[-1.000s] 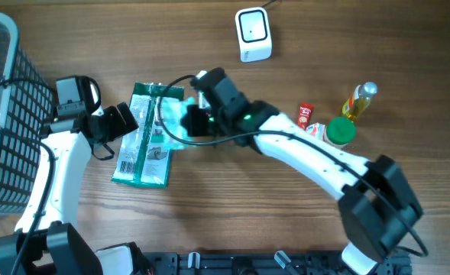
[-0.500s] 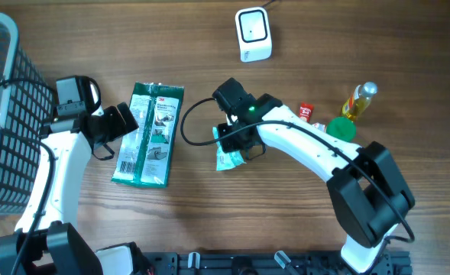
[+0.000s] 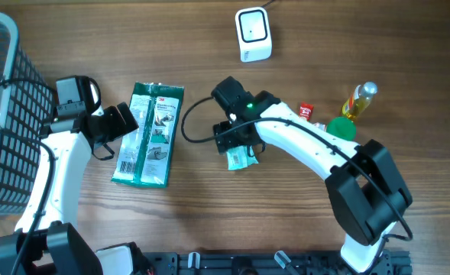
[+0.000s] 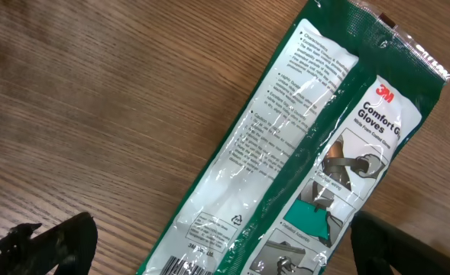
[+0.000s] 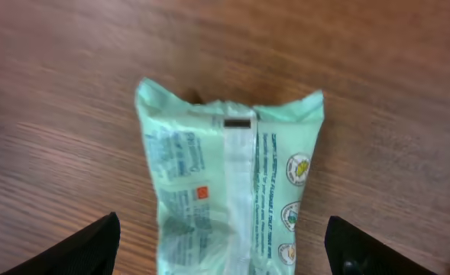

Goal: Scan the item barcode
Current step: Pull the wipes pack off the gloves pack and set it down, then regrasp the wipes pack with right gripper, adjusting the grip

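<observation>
Right claw (image 5: 223, 243) hangs spread wide over the mint packet (image 5: 226, 172), gripping nothing. Left claw (image 4: 221, 233), at its nine o'clock, gapes empty above the glove pack (image 4: 301, 153).

One white barcode scanner (image 3: 253, 33) sits on one wooden table (image 3: 393, 38). Below the scanner lie two packets: one green glove pack (image 3: 148, 134) and one pale green packet (image 3: 238, 159). To its lower right stand one oil bottle (image 3: 358, 101), one green-lidded jar (image 3: 340, 131) and one red sachet (image 3: 306, 113). Far to its left is one plastic basket (image 3: 3, 114).
</observation>
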You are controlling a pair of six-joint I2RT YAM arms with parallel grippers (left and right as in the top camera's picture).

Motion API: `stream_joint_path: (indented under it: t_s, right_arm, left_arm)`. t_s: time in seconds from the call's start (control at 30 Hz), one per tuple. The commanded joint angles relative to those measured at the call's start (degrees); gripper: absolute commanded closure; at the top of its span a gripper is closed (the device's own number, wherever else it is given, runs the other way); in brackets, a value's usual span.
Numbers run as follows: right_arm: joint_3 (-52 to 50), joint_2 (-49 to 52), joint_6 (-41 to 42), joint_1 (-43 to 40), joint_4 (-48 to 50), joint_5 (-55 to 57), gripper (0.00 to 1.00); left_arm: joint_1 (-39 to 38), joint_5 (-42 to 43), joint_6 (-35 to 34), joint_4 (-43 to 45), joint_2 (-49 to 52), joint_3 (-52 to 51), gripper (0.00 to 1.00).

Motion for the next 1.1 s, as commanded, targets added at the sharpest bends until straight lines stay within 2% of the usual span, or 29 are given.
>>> stream_joint_path:
  t_s: [0.0,0.17,0.2,0.3,0.47,0.6,0.7,0.77,0.83,0.87,1.07]
  right_arm:
    - [4.50,-4.09,-0.09,-0.55,-1.68,1.33,0.15]
    - [4.85,-5.07,1.40,-0.52,-2.01,-4.94,0.24]
    - [4.81,-4.74,1.42,-0.42,-2.01,-5.66,0.29]
    - [3.98,-4.26,1.44,-0.37,-1.64,-5.51,0.34]
    - [0.83,-3.76,4.20,-0.37,0.35,-3.76,0.56]
    - [-1.51,-3.76,4.22,-0.37,-0.26,-1.86,0.59]
    - [-3.93,-3.76,4.35,-0.37,-0.44,-2.05,0.66]
    - [-6.12,-3.76,4.35,-0.37,0.76,-2.58,0.66]
    - [-8.44,-3.76,5.16,-0.35,2.47,-4.22,0.51]
    - [-9.66,-3.76,6.71,-0.33,3.28,-4.22,0.49]
    - [-14.78,-3.76,7.67,-0.33,10.43,-6.99,0.56]
  left_arm:
    - [-0.20,0.46,1.14,0.02,0.11,-0.24,0.00]
    - [-0.20,0.46,1.14,0.02,0.11,-0.24,0.00]
    - [-0.20,0.46,1.14,0.02,0.11,-0.24,0.00]
    - [-0.20,0.46,1.14,0.02,0.11,-0.24,0.00]
    - [-0.20,0.46,1.14,0.02,0.11,-0.24,0.00]
    - [-0.20,0.46,1.14,0.02,0.11,-0.24,0.00]
    - [-0.20,0.46,1.14,0.02,0.11,-0.24,0.00]
    - [-0.20,0.46,1.14,0.02,0.11,-0.24,0.00]
    - [-0.20,0.46,1.14,0.02,0.11,-0.24,0.00]
    - [-0.20,0.46,1.14,0.02,0.11,-0.24,0.00]
    - [-0.20,0.46,1.14,0.02,0.11,-0.24,0.00]
